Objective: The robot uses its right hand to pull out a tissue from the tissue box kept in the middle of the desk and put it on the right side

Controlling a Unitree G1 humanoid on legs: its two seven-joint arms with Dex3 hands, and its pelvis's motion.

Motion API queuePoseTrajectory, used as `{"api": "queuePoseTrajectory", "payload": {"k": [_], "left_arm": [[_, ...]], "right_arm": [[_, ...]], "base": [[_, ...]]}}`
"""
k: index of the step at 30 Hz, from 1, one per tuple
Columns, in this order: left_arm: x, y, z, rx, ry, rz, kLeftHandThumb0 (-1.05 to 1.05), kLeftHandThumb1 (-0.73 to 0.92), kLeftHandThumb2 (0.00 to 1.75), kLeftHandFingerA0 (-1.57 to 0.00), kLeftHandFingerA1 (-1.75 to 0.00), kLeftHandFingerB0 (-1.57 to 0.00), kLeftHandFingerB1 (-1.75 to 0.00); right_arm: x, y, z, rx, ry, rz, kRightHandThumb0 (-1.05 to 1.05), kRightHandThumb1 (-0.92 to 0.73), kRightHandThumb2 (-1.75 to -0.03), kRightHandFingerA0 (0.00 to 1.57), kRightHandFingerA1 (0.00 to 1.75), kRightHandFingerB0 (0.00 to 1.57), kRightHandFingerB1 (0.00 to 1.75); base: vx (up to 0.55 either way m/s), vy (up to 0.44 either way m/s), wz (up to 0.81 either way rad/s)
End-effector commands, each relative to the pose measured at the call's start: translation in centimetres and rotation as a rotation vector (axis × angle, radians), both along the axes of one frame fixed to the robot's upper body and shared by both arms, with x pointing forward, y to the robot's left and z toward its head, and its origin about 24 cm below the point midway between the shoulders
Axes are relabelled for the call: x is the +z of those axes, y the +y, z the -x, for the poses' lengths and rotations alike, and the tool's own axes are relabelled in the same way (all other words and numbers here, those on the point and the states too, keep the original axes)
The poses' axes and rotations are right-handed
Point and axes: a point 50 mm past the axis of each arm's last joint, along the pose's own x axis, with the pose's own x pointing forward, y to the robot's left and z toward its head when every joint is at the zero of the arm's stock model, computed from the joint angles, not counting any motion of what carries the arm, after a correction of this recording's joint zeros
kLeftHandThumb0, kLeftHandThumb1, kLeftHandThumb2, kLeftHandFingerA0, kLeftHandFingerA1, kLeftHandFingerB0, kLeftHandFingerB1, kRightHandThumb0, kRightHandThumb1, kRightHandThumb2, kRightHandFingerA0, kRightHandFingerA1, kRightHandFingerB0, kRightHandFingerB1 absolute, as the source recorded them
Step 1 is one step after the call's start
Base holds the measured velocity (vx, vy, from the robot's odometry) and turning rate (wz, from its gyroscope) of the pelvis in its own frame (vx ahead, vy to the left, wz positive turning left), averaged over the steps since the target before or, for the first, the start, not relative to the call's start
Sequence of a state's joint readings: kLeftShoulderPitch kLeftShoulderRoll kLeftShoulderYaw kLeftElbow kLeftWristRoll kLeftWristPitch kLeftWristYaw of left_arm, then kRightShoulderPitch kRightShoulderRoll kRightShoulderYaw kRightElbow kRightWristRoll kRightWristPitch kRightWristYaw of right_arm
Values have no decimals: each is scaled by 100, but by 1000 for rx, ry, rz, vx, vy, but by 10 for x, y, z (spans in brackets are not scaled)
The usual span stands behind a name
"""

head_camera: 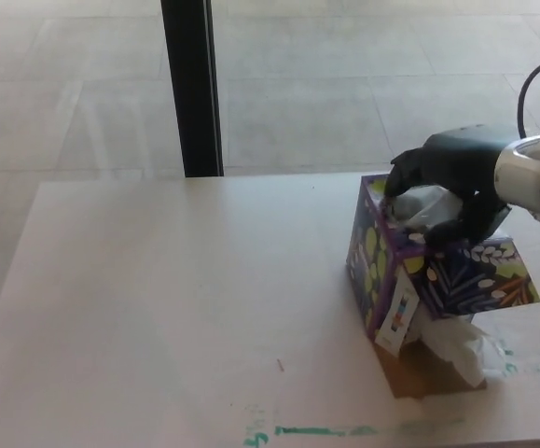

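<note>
On top of the tissue box (437,271), the robot's right hand (451,187) was curled around the white tissue (423,207) sticking out of the opening, thumb on one side and fingers on the other, gripping it. The tissue was partly inside the box. The box, purple with leaf patterns, sat upright on the right part of the desk (176,308). In front of it lay a crumpled tissue (461,343) on a brown patch. A black post (191,89) stood behind the desk's far edge, and green marks (316,431) ran along the near edge.
</note>
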State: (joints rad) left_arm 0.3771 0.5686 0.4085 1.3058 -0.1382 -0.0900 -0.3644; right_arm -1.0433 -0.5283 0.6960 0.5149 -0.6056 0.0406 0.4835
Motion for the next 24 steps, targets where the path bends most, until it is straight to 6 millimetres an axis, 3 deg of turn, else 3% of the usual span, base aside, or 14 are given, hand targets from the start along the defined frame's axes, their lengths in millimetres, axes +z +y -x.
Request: {"api": "queuePoseTrajectory", "payload": {"k": [1, 5, 6, 10, 11, 12, 13, 14, 15, 16, 17, 20, 24], "left_arm": [[4, 3, 5, 32, -12, -29, -73, 92, 68, -57, -50, -54, -47], [3, 2, 6, 39, -22, -29, -72, 92, 67, -59, -53, -61, -50], [4, 2, 7, 24, -16, -27, -70, 92, 69, -57, -50, -58, -49], [4, 2, 7, 25, -21, -34, -66, 92, 68, -55, -53, -58, -50], [4, 2, 7, 23, -10, -46, -66, 92, 68, -60, -50, -59, -48], [3, 1, 9, 34, -8, -40, -66, 92, 67, -60, -51, -60, -48], [3, 1, 9, 44, -21, -35, -64, 92, 67, -59, -53, -62, -52], [3, 1, 9, 65, -32, -32, -65, 71, 103, -54, -63, -57, -62], [3, 1, 9, 62, -33, -33, -64, 91, 67, -62, -53, -60, -51], [3, 1, 9, 59, -53, -36, -62, 89, 66, -60, -55, -61, -54], [4, 1, 9, 52, -49, -34, -63, 90, 67, -61, -53, -58, -51], [3, 0, 10, 48, -38, -27, -64, 91, 67, -59, -51, -55, -49], [2, -1, 11, 48, -19, -24, -63, 91, 66, -59, -49, -54, -46]], "right_arm": [[-2, -16, 1, 101, -206, 323, -35, -69, -62, 72, 137, 68, 55], [0, -15, 1, 110, -222, 338, -35, -70, -63, 73, 142, 68, 58], [1, -15, 1, 124, -236, 328, -36, -75, -64, 74, 148, 68, 69], [3, -14, 1, 150, -262, 325, -35, -70, -64, 70, 157, 64, 86], [4, -13, 1, 173, -297, 333, -36, -70, -61, 65, 163, 57, 127], [4, -12, 2, 184, -299, 317, -43, -52, -90, 97, 129, 68, 111], [4, -12, 2, 202, -315, 312, -41, -51, -88, 98, 130, 73, 114], [4, -12, 2, 207, -326, 282, -30, -68, -62, 69, 165, 64, 144], [4, -11, 2, 207, -331, 271, -36, -68, -61, 70, 160, 73, 130], [4, -11, 3, 217, -352, 250, -30, -66, -70, 74, 160, 77, 121], [4, -10, 3, 222, -368, 247, -31, -64, -70, 72, 165, 73, 134], [4, -9, 3, 220, -364, 245, -33, -64, -65, 75, 164, 71, 140], [3, -9, 6, 268, -429, 212, -33, -54, -78, 78, 163, 75, 141]], "base": [[0, 0, 0], [0, 0, 0], [0, 0, 0], [0, 0, 0], [0, 0, 0], [0, 0, 0], [0, 0, 0], [0, 0, 0], [0, 0, 0], [0, 0, 0], [0, 0, 0], [0, 0, 0], [0, 0, 0]]}}
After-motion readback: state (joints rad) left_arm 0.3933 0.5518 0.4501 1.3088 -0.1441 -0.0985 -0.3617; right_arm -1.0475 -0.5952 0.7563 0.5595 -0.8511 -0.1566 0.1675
